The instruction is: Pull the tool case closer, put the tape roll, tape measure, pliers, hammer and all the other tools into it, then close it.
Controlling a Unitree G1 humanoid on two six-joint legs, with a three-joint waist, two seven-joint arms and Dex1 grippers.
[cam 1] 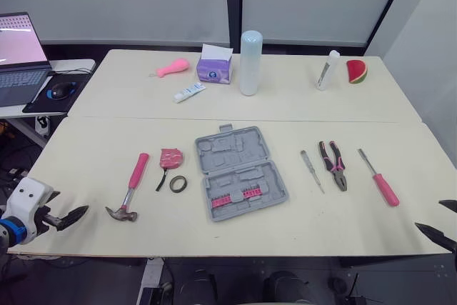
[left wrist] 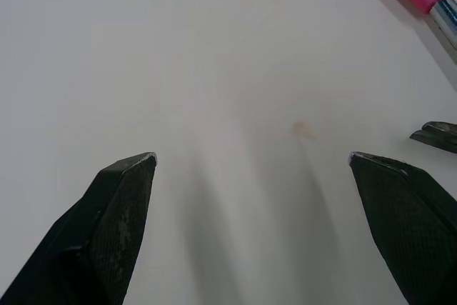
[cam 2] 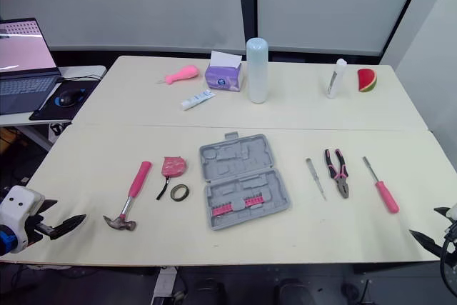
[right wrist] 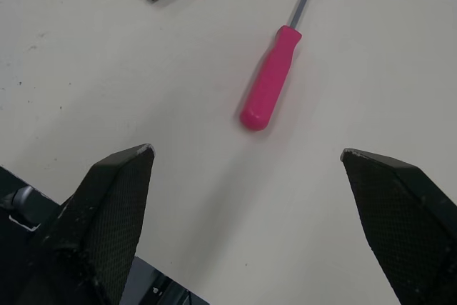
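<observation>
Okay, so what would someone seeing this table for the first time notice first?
The open grey tool case at the middle of the near table, then the pink tools lying around it: hammer, tape measure and tape roll to its left, pliers and pink-handled screwdriver to its right. The left hand and right hand hover open near the front edge.

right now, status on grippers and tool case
Left gripper open, by hammer. Right gripper open, by screwdriver. Tool case open, not yet pulled. Tape roll beside it.
</observation>
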